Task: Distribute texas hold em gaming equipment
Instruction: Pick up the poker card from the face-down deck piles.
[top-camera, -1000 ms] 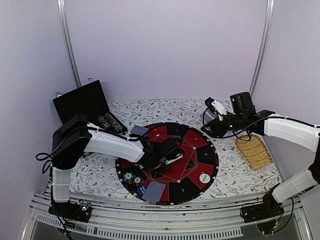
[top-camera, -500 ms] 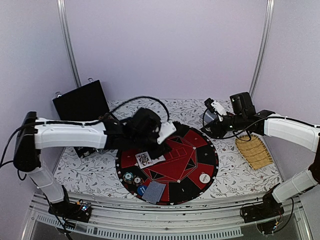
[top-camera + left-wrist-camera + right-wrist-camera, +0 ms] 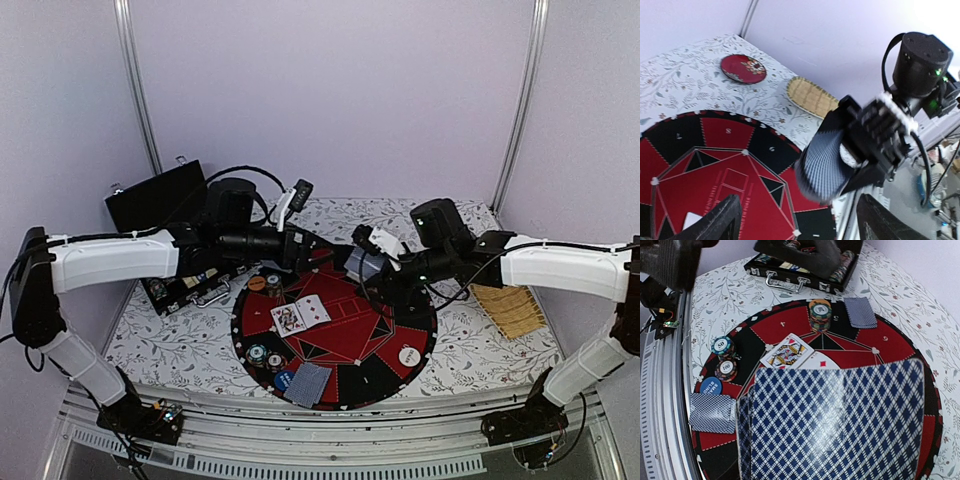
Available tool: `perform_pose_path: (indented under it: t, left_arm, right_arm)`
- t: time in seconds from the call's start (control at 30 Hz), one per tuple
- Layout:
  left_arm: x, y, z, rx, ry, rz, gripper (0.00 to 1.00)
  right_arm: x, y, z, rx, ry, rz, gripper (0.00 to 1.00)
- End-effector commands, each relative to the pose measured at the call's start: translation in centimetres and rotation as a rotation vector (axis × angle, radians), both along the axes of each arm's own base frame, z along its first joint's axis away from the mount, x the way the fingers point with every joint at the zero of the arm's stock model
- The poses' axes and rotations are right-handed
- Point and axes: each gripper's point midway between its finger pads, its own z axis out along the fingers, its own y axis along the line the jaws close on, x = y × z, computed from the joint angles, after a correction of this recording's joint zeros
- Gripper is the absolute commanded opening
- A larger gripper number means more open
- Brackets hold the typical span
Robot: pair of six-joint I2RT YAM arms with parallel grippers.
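Note:
My right gripper (image 3: 372, 266) is shut on a deck of blue-backed playing cards (image 3: 835, 425) above the round red-and-black poker mat (image 3: 405, 305); the deck hides its fingers in the right wrist view. The left gripper (image 3: 800, 226) hangs open and empty over the mat's far-left part (image 3: 318, 248), facing the deck (image 3: 827, 162). Two face-up cards (image 3: 300, 314) lie on the mat's middle. Near the front-left rim sit two chips (image 3: 266, 356), a blue button (image 3: 283, 380) and a face-down card pile (image 3: 308, 383). A chip stack (image 3: 820, 312) and another face-down pile (image 3: 861, 311) lie at the far side. A white button (image 3: 409, 355) sits front right.
An open black chip case (image 3: 180, 288) lies left of the mat, under my left arm. The straw-coloured slatted mat (image 3: 510, 310) is at the right, and the dark red plate (image 3: 743, 68) shows beyond the poker mat in the left wrist view.
My left arm lifted off the mat's middle and swung back and left, its jaws opening. Two face-up cards now lie there. The right arm brought the deck leftward over the mat.

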Motion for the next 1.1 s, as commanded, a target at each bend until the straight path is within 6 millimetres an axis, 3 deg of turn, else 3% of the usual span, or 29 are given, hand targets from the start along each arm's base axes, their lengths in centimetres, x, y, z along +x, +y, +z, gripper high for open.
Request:
perform_pose_path:
  t: [0.0,0.2,0.53,0.67,0.97,1.07]
  left_arm:
    - [-0.9,-1.3,-0.1,-0.047,0.069,-0.068,0.81]
    - [0.4,-1.2,-2.5,0.050,0.077,-0.012,0.68]
    - [0.8,-0.1,-2.6,0.093,0.044,0.042,0.34]
    - [0.6,0.3,-2.4,0.101,0.030,0.050,0.32]
    - [0.6,0.7,-1.7,0.108,0.006,0.056,0.38]
    - [0.4,0.8,-1.3,0.102,-0.005,0.055,0.31]
  right_arm:
    - [0.1,3.3,2.1,0.045,-0.075,0.060,0.51]
    - [-0.1,5.3,1.9,0.043,-0.082,0.101,0.51]
    - [-0.8,5.2,1.3,0.030,-0.085,0.111,0.51]
    - [-0.7,5.0,1.2,0.026,-0.089,0.103,0.51]
    - [-0.7,4.9,1.3,0.026,-0.091,0.101,0.51]
    - [-0.8,4.8,1.4,0.025,-0.091,0.101,0.51]
